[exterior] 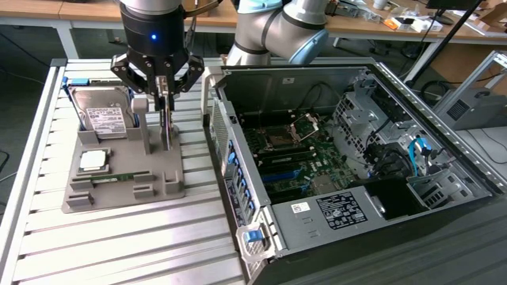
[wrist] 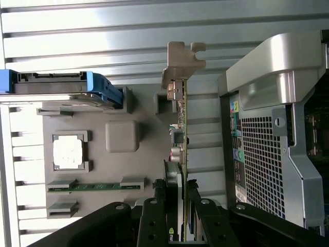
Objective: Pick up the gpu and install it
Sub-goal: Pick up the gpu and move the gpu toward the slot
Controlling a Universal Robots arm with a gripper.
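1. Gripper over the tray, fingers clamped on the gpu.
2. Gpu upright, edge-on, lower end at the tray, on the tray's side nearest the case.

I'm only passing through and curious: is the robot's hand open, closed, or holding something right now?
The hand is closed on the gpu, which stands upright on edge in the grey tray.
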